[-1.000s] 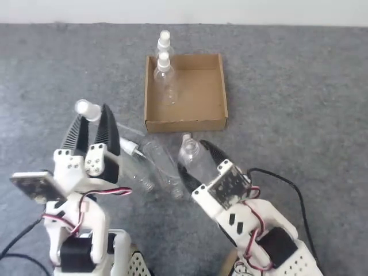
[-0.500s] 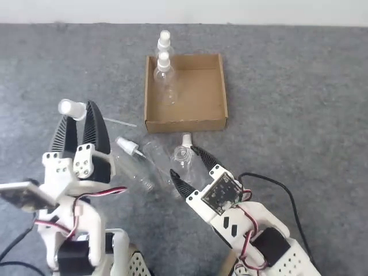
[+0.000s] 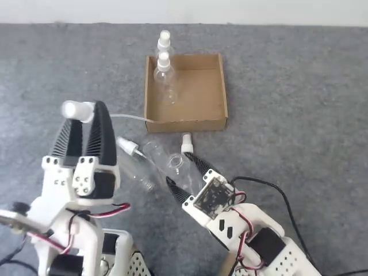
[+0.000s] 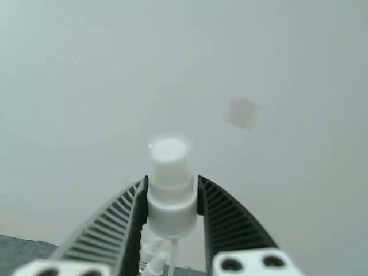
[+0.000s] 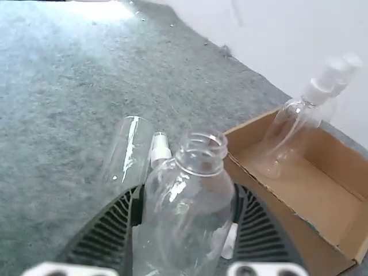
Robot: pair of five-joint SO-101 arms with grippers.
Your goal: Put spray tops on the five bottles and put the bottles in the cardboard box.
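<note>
My left gripper (image 3: 86,114) (image 4: 171,192) is raised at the near left, shut on a white spray top (image 3: 76,109) (image 4: 170,184). Its thin dip tube (image 3: 131,117) trails towards the box's front corner. My right gripper (image 3: 179,168) (image 5: 187,198) is shut on a clear, open-necked bottle (image 3: 176,161) (image 5: 187,201), held upright in front of the cardboard box (image 3: 215,92) (image 5: 322,190). A capped bottle (image 3: 165,77) (image 5: 290,123) leans inside the box. A second capped bottle (image 3: 164,41) (image 5: 348,61) stands behind it, inside the box.
On the carpet between the arms lie two open clear bottles and a loose spray top. Another loose spray top (image 3: 186,140) (image 5: 158,150) rests just in front of the box. Open carpet stretches to the right.
My right gripper drew back and leftwards with its bottle, whose open neck now faces upwards. My left gripper lifted and swung a little, carrying the spray top.
</note>
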